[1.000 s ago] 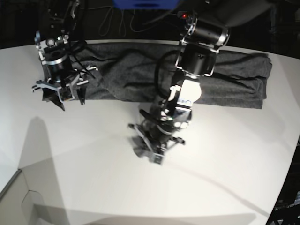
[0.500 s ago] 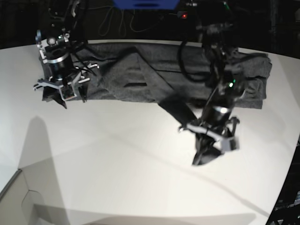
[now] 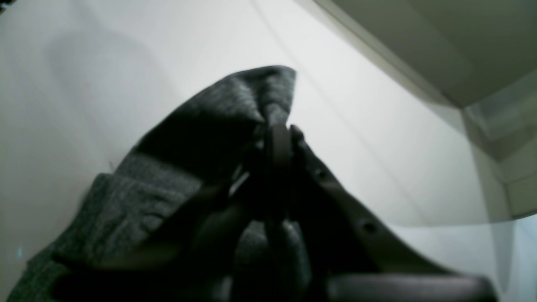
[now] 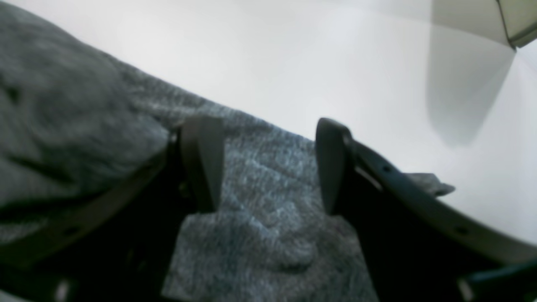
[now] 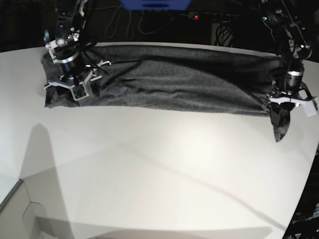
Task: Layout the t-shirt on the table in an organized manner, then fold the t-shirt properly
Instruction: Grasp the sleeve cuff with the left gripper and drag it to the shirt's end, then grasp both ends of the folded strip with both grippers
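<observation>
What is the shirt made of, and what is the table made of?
The shirt looks like soft knit cloth, heathered charcoal grey: the right wrist view shows tiny ribbed loops, and it bunches in folds. The table looks like a hard, smooth white top, maybe laminate or painted board; it has a soft sheen and no grain, so I cannot be sure.

Charcoal t-shirt (image 5: 174, 82) stretched along white table's (image 5: 164, 174) far edge

left gripper (image 5: 288, 102) clamped, right gripper (image 5: 75, 89) agape
</observation>
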### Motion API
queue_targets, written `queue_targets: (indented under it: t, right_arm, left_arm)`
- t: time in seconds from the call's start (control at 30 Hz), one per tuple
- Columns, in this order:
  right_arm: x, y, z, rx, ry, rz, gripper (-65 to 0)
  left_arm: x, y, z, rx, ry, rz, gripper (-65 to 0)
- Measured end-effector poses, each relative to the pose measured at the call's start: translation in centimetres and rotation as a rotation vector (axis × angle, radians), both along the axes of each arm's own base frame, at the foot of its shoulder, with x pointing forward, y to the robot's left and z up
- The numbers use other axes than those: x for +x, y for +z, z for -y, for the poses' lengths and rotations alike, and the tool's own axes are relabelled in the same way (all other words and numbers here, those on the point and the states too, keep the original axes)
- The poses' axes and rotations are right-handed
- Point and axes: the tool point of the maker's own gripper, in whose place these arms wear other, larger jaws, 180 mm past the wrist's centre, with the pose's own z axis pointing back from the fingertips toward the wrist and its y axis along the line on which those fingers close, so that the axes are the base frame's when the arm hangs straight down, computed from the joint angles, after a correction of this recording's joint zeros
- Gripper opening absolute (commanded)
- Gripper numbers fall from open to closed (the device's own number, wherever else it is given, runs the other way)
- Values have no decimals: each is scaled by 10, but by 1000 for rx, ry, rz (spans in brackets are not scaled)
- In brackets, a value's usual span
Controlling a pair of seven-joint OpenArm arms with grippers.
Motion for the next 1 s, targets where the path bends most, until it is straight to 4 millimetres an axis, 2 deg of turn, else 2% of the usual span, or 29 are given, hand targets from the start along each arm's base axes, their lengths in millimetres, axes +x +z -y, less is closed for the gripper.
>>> queue_targets:
  t: [0.3,0.47,0.57,1.0]
  right_arm:
    - [1,0,-11,13,24,-1,-298]
    - [1,-1,-9,10,19,-2,-298]
    - [1,-1,-9,11,20,-2,-298]
    - [1,-1,-10,13,19,-2,-298]
  left_arm:
    - [-8,-7,0,-4,-1,-24,-650]
    - [-22,-4,-32,21,86,-29,-650]
    - [-22,-5,-31,19,84,-31,-650]
    - [-36,-70,-42,-84,135,-178,-650]
